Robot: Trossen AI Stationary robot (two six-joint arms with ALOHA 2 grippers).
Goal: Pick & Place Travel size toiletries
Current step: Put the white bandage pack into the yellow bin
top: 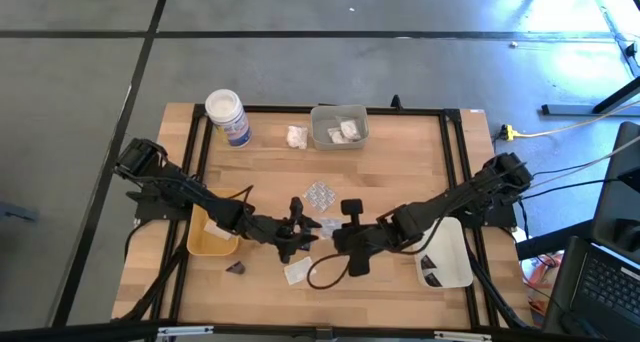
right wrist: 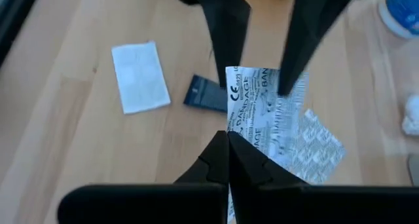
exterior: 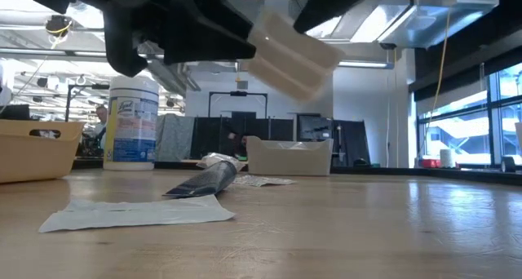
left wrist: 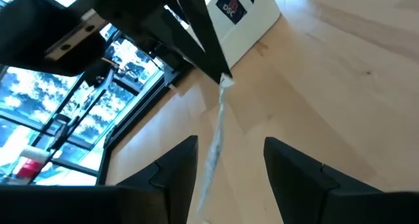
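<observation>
We see the right gripper (right wrist: 227, 140) with jaws clamped on a bandage packet (right wrist: 258, 103) above the tabletop (top: 400, 172); the left gripper (left wrist: 230, 162) has jaws apart around its other edge.

A wooden table (top: 400, 172) framed in black carries a white jar (top: 228, 116) and a grey tray (top: 339, 126) near its far edge, a lumpy white packet (top: 297, 136) between them. A yellow tray (top: 213, 237) sits by the left edge, a white tray (top: 447, 253) by the right. A printed foil packet lies mid-table, a flat sachet (top: 298, 272) and a dark wedge (top: 236, 268) near the front edge.
</observation>
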